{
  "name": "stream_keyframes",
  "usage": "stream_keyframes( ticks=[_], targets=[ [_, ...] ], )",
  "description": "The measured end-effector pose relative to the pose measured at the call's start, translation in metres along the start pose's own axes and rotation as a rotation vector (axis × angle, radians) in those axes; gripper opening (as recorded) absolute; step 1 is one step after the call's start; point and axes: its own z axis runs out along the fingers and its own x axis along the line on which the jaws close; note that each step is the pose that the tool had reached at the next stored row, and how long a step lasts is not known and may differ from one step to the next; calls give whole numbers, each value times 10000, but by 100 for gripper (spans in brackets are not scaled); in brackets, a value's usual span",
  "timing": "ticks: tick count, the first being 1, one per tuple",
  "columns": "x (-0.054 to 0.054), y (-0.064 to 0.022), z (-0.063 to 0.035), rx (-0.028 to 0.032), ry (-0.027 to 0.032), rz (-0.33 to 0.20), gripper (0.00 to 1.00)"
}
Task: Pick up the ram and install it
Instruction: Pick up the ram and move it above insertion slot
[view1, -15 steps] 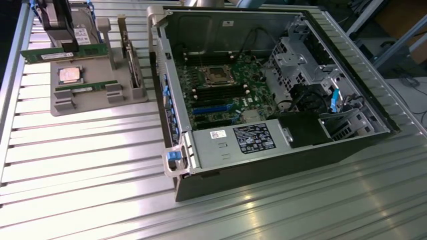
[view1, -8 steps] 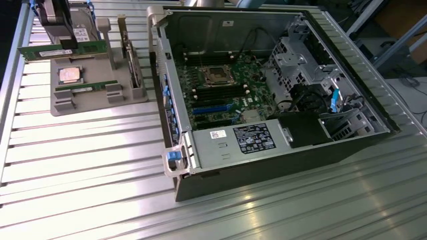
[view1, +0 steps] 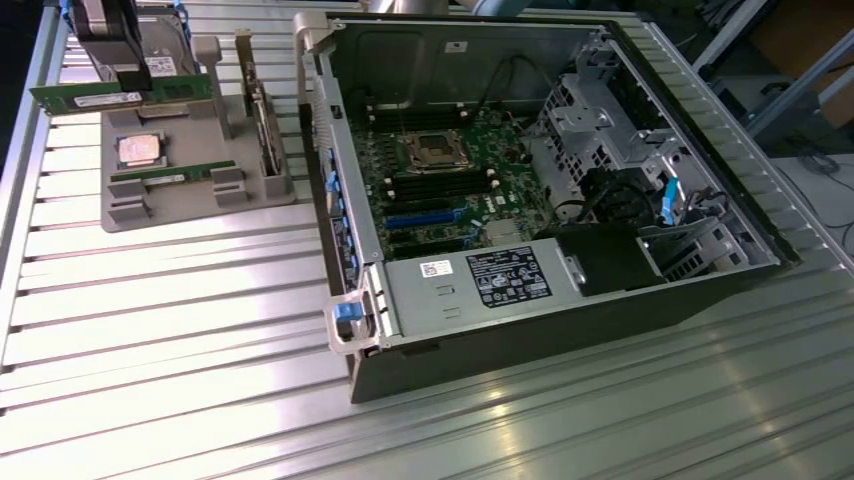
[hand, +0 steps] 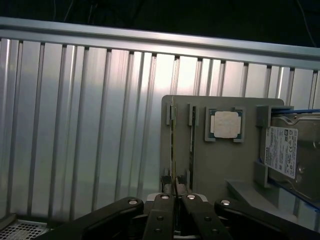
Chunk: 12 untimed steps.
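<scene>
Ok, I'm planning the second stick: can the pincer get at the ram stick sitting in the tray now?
Probably not yet: the pincer looks shut on the ram. The second stick itself lies uncovered in the tray, nothing above it.

Gripper, close view: a matt black linkage of flat bars fanning outward in mirrored pairs. Each bar carries small round silver pivot pins, and the two narrow black fingers at the centre show further pins along their length. Seen from across the room, the same gripper appears as a rounded black housing tapering to slim, dark, square-edged fingers.
</scene>
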Motion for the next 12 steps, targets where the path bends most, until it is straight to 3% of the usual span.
stream_keyframes(
  ticks=[12],
  targets=[
    [3, 3, -81, 0, 1, -10, 12]
  ],
)
